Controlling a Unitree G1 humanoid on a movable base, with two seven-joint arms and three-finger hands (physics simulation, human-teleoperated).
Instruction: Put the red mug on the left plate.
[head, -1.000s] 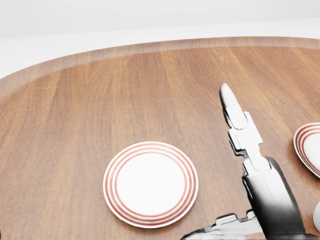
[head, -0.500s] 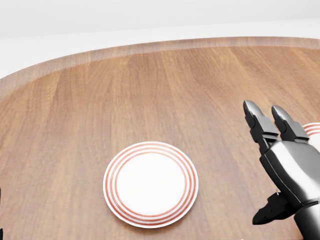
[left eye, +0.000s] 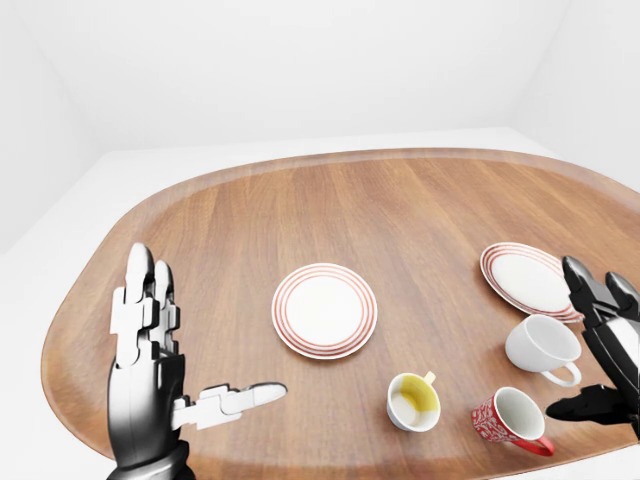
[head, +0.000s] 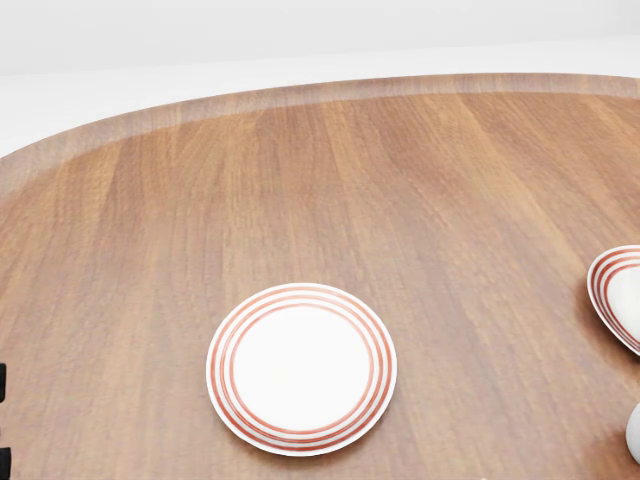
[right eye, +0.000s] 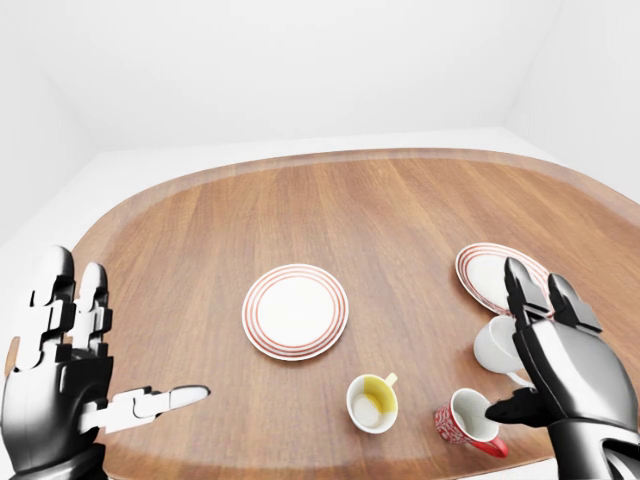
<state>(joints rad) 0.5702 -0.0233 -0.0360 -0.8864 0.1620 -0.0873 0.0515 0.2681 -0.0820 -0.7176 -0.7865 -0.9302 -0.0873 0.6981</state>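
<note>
In the left-eye view, the red mug (left eye: 508, 419) is lying on its side on the wooden table (left eye: 420, 215), its mouth turned up toward the camera and its long axis running left-to-right across the picture. It is sitting just to the left of the right hand (left eye: 603, 362), close to that hand's thumb but not touching it. The right hand is standing spread, fingers up, gripping nothing. The left hand (left eye: 160, 365) is likewise held wide and empty, well apart from the mug, so the right hand is judged the nearer one for the grasp. The left plate (left eye: 324, 310) is lying up and to the left of the right hand, past the yellow mug (left eye: 413, 401); the white mug (left eye: 543, 347) is resting just above the red one.

In the head view, the left plate (head: 301, 368), a sliver of the right plate (head: 616, 297), an edge of the white mug and the left hand's fingertips are showing; the right hand, which was filling the lower right half a second ago, is no longer appearing there.

In the right-eye view, the thumb of the right hand (right eye: 565, 361) is reaching toward the red mug (right eye: 466, 421).
</note>
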